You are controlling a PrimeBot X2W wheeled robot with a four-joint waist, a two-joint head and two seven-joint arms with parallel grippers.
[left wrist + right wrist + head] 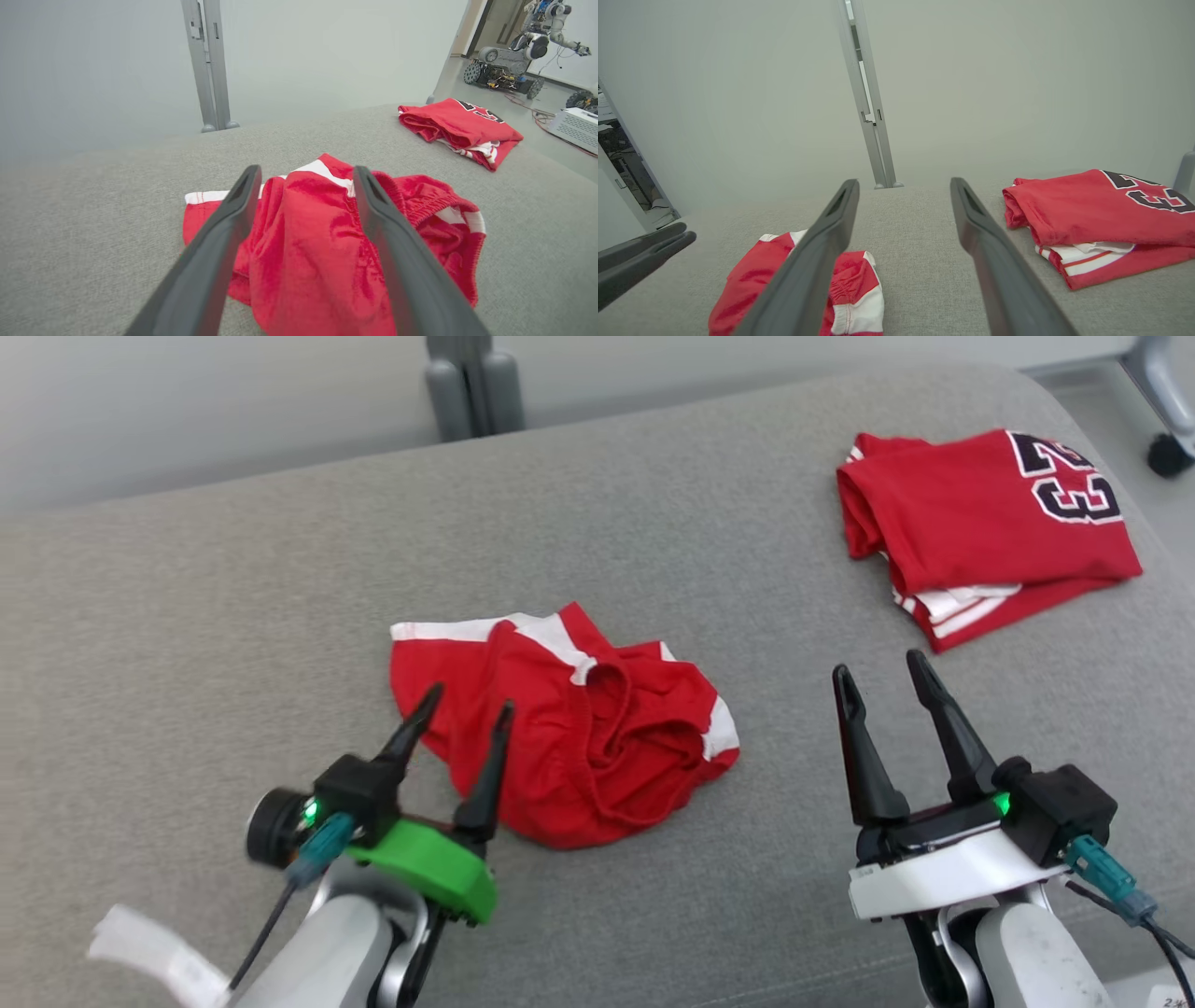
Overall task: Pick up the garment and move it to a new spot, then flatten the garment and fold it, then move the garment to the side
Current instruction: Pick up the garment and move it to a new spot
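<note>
The garment (597,747), a pair of red shorts with white trim, lies crumpled in the middle of the grey fabric surface (233,616). My left gripper (471,698) is open, its fingers spread over the shorts' near left edge and holding nothing. In the left wrist view the garment (317,252) shows between and beyond the left gripper (306,169). My right gripper (878,663) is open over bare fabric to the right of the shorts. In the right wrist view the right gripper (903,181) has the garment (747,284) at its lower left.
A folded red jersey (971,523) with a black number lies at the back right, also seen as the jersey (460,121) and the jersey (1092,210). A grey post (471,383) stands behind the surface. Another wheeled robot (509,65) stands on the floor far right.
</note>
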